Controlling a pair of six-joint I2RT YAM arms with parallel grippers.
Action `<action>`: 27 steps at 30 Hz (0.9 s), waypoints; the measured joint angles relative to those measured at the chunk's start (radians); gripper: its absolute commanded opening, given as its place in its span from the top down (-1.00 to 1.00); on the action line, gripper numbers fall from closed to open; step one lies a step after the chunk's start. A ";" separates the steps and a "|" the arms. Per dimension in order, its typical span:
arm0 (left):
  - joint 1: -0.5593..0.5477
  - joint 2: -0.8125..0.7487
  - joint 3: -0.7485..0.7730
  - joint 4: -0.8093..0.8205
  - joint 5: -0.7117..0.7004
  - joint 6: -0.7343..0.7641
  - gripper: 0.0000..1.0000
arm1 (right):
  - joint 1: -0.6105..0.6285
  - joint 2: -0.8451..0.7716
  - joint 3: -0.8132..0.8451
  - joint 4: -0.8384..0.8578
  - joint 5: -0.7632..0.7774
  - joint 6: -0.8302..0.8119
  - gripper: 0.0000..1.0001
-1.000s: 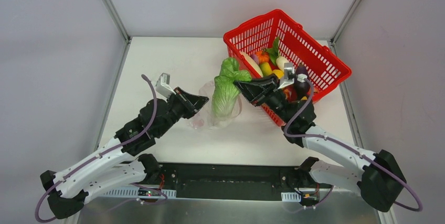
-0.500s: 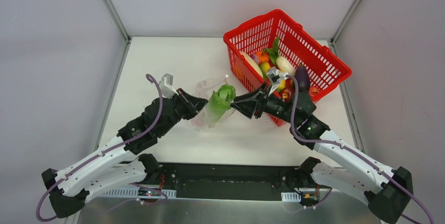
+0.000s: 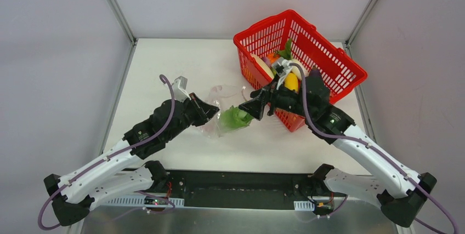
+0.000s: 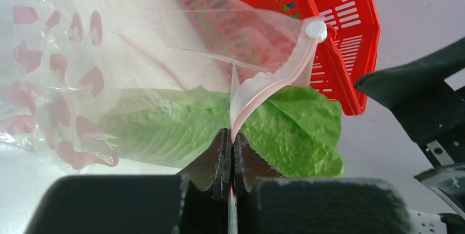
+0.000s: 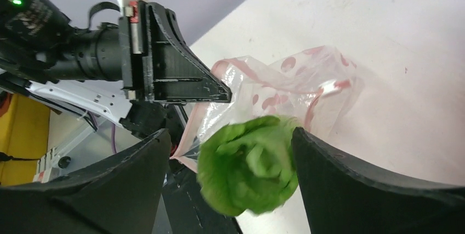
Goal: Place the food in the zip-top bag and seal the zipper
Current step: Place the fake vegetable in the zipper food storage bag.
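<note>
The left gripper (image 4: 229, 138) was clenched on the zip-top bag's (image 4: 109, 53) pink zipper (image 4: 293, 67), holding its mouth up. The toy lettuce (image 4: 164, 130) lay partly inside, leaves poking out just off the right gripper's (image 3: 253, 108) spread, empty jaws. Loading, I judged; next, nudge it deeper.

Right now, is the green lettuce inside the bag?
Partly in: the lettuce lies inside the bag, but its leafy end pokes past the pink zipper.

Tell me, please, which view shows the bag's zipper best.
The left wrist view: the zipper curves close up, its slider visible. The right wrist view shows only short pink stretches; from the top it is too small.
</note>
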 measured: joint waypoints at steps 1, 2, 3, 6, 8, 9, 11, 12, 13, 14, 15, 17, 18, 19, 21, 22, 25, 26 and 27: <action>0.000 0.001 0.000 0.000 0.003 0.002 1.00 | 0.000 0.017 0.020 -0.023 0.000 -0.008 -0.66; 0.000 0.003 0.000 0.000 0.006 0.005 1.00 | 0.000 0.037 0.039 -0.051 -0.001 -0.017 -0.66; 0.000 0.004 0.000 -0.001 0.011 0.006 1.00 | 0.000 0.050 0.048 -0.070 -0.002 -0.023 -0.66; 0.000 0.014 0.002 -0.002 0.019 0.009 1.00 | 0.007 0.080 0.056 -0.149 -0.011 -0.042 -0.66; 0.000 0.023 0.006 -0.002 0.030 0.010 1.00 | 0.018 0.084 0.057 -0.200 -0.016 -0.051 -0.64; 0.000 0.029 0.008 -0.002 0.034 0.011 1.00 | 0.024 0.084 0.062 -0.224 -0.016 -0.057 -0.64; 0.000 0.040 0.014 -0.002 0.037 0.013 1.00 | 0.035 0.084 0.081 -0.264 -0.016 -0.065 -0.64; 0.000 0.046 0.018 -0.003 0.039 0.014 1.00 | 0.040 0.081 0.092 -0.277 -0.015 -0.069 -0.65; 0.000 0.053 0.023 -0.006 0.041 0.016 1.00 | 0.043 0.076 0.102 -0.288 -0.014 -0.071 -0.66; 0.000 0.059 0.027 -0.008 0.045 0.017 1.00 | 0.045 0.066 0.112 -0.301 -0.015 -0.074 -0.67; 0.000 0.065 0.031 -0.013 0.048 0.018 1.00 | 0.046 0.049 0.124 -0.324 -0.018 -0.081 -0.67; 0.000 0.076 0.036 -0.019 0.056 0.021 1.00 | 0.046 0.024 0.140 -0.354 -0.029 -0.090 -0.68; 0.000 0.081 0.038 -0.020 0.058 0.022 1.00 | 0.046 0.012 0.153 -0.375 -0.040 -0.095 -0.68; 0.000 0.086 0.040 -0.021 0.060 0.023 1.00 | 0.046 0.001 0.165 -0.393 -0.054 -0.099 -0.68; 0.000 0.096 0.043 -0.021 0.063 0.024 1.00 | 0.048 -0.010 0.177 -0.410 -0.084 -0.103 -0.68; 0.000 0.101 0.045 -0.022 0.064 0.024 1.00 | 0.050 -0.008 0.179 -0.418 -0.104 -0.106 -0.68; 0.000 0.122 0.058 -0.025 0.074 0.026 1.00 | 0.069 0.032 0.186 -0.442 -0.139 -0.111 -0.64; 0.000 0.129 0.063 -0.027 0.081 0.027 1.00 | 0.077 0.051 0.192 -0.447 -0.142 -0.113 -0.64; 0.000 0.134 0.067 -0.029 0.085 0.027 1.00 | 0.093 0.080 0.202 -0.455 -0.141 -0.116 -0.64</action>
